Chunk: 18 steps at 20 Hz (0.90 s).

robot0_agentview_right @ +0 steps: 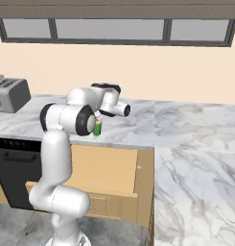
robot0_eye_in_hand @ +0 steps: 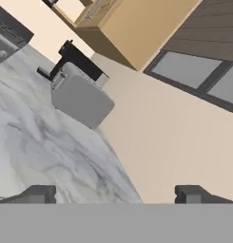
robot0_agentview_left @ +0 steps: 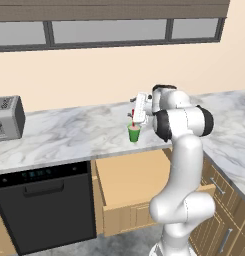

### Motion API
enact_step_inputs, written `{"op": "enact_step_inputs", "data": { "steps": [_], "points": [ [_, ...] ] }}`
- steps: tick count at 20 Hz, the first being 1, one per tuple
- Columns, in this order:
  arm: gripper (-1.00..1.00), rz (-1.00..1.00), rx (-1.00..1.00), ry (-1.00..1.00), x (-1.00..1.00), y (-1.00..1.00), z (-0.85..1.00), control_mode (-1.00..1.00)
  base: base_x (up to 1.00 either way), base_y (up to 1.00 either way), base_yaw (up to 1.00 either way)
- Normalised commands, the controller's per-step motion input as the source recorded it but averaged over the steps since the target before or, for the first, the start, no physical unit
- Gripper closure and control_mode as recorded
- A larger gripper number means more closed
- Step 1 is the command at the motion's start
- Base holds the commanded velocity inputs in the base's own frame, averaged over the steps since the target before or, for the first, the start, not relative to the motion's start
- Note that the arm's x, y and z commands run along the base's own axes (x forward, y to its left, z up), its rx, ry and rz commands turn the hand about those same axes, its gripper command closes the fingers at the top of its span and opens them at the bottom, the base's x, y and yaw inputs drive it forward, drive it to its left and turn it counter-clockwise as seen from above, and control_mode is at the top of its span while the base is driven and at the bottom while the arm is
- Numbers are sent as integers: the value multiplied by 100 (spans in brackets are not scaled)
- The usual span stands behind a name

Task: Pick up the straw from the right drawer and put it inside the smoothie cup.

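The small green smoothie cup (robot0_agentview_left: pixel 134 133) stands on the marble counter near its front edge, above the open right drawer (robot0_agentview_left: pixel 130 216). The thin red straw (robot0_agentview_left: pixel 133 114) rises out of the cup, roughly upright. My gripper (robot0_agentview_left: pixel 131 116) hangs sideways just right of the straw's top, close to it. In the hand view the gripper (robot0_eye_in_hand: pixel 116 194) is open, its dark fingertips (robot0_eye_in_hand: pixel 39 193) spread wide with nothing between them. In the right base view my arm hides only the top edge of the cup (robot0_agentview_right: pixel 98 129). The drawer (robot0_agentview_right: pixel 107 168) shows a bare tan bottom.
A grey toaster (robot0_agentview_left: pixel 6 119) (robot0_eye_in_hand: pixel 80 97) sits at the counter's left end. A black dishwasher (robot0_agentview_left: pixel 44 207) is left of the drawer. The counter (robot0_agentview_right: pixel 195 158) turns a corner on the right, over cabinets with bar handles (robot0_agentview_left: pixel 217 186).
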Motion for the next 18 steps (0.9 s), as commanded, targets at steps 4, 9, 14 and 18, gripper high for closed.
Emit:
{"op": "enact_step_inputs", "data": {
  "steps": [4,9,14,18],
  "points": [
    [-100,-9,-11,14,1,-14,0,-100,0,0,0],
    [-100,-8,-8,19,-7,-25,5,-100,0,0,0],
    [-100,-6,-11,23,-11,-3,27,-100,0,0,0],
    [-100,-2,-12,21,-29,0,33,-100,0,0,0]
  ]
}}
